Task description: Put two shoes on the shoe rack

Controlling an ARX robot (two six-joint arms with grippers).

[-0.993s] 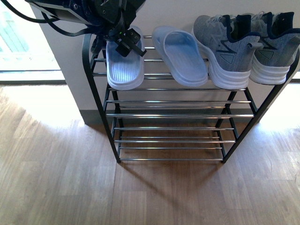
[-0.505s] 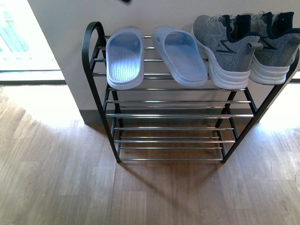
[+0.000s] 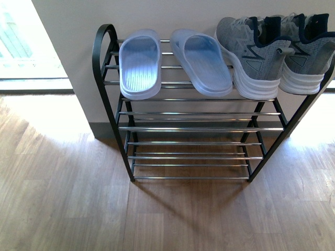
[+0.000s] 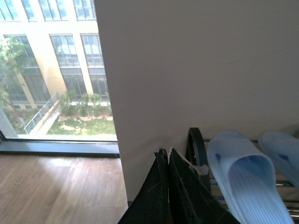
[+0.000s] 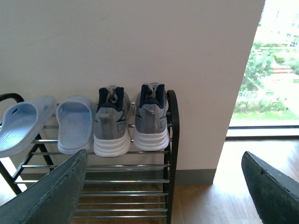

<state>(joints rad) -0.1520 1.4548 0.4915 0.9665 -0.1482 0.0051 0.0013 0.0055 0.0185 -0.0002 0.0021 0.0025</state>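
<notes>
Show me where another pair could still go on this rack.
The top tier of the shoe rack is crowded: two blue slides and two grey sneakers fill it side to side. The bars of the lower tiers are bare from the left frame to the right.

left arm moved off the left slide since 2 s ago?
Yes. It is out of the front view; two seconds ago it hung over the left slide at the rack's left hoop.
</notes>
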